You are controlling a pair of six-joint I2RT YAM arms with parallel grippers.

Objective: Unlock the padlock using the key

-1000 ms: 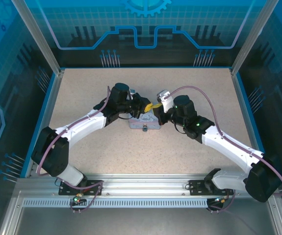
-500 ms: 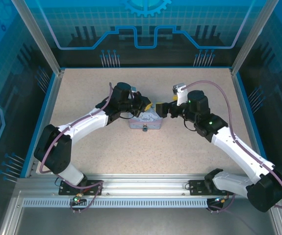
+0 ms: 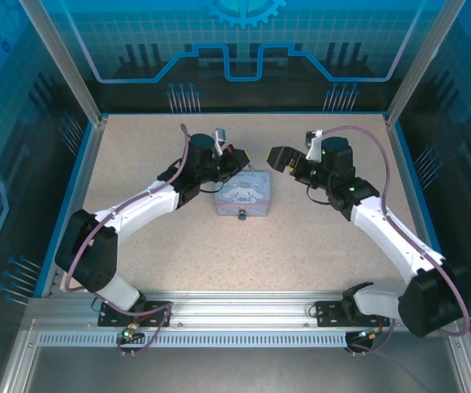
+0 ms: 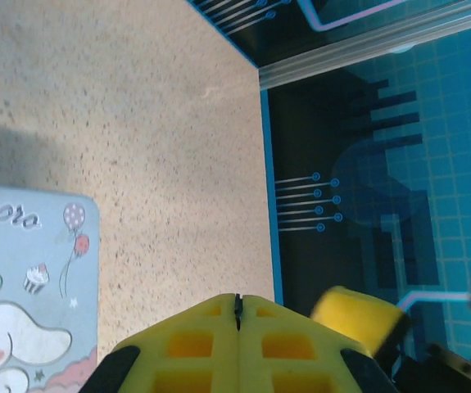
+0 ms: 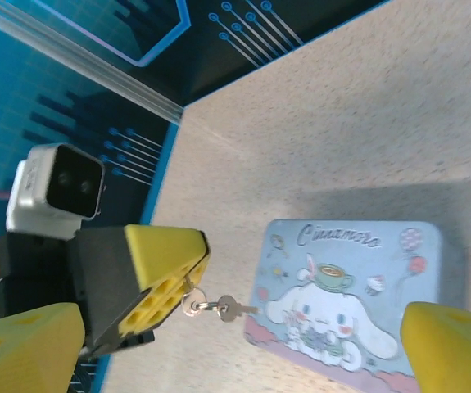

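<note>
My left gripper (image 3: 235, 156) hovers just beyond the far left corner of the pale-blue cartoon tin (image 3: 242, 197) and is shut on the key. In the right wrist view its yellow fingers (image 5: 158, 277) pinch a small ring, from which the thin silver key (image 5: 237, 309) dangles beside the tin (image 5: 358, 286). In the left wrist view the pads (image 4: 219, 323) are pressed together with a thin dark sliver in the seam. The padlock (image 3: 241, 217) is a tiny dark speck at the tin's near side. My right gripper (image 3: 279, 157) stands wide open to the tin's far right, holding nothing.
The tin sits mid-table on the speckled beige surface (image 3: 301, 246). Blue rims and transparent enclosure walls (image 3: 399, 155) border the table on the left, right and far sides. One yellow finger of the right gripper (image 4: 356, 315) pokes into the left wrist view.
My right gripper has opened and pulled back up and to the right, away from the tin. The left gripper has stayed shut on the key and shifted slightly toward the far side.
</note>
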